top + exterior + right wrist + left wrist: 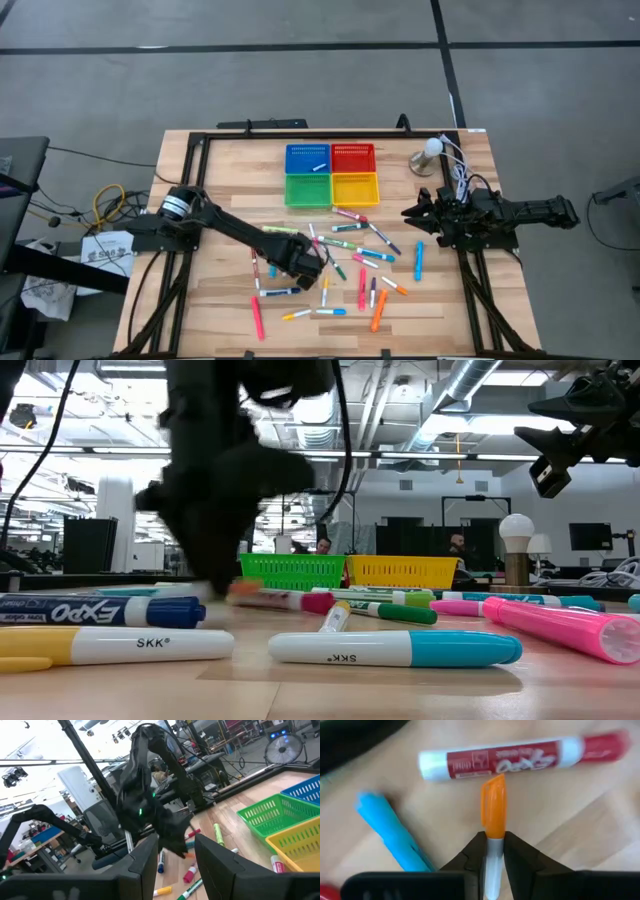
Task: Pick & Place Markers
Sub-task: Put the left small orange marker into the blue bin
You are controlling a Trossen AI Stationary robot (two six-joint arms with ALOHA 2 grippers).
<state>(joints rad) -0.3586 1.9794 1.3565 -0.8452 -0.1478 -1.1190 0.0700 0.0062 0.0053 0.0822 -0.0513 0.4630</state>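
The left gripper is down among the scattered markers near the middle of the table, its jaws clamped on the white barrel of an orange-capped marker. The grip sits right at the base of the cap, so all of the coloured end sticks out past the fingertips; I judge that the marker could pivot or slip as it is lifted, since the hold is narrow and off the middle of its length. A second risk is the red marker lying crosswise just beyond the orange cap, with its side almost touching the cap's tip: any forward push would nudge it. A blue marker lies near one side of the gripper and could be brushed by a sideways move. The held marker's long axis runs straight along the gripper's reach, flat to the wood, cap pointing away from the wrist towards the red marker's side. The right gripper waits above the table's right edge, near the yellow basket, jaws apart and holding nothing.
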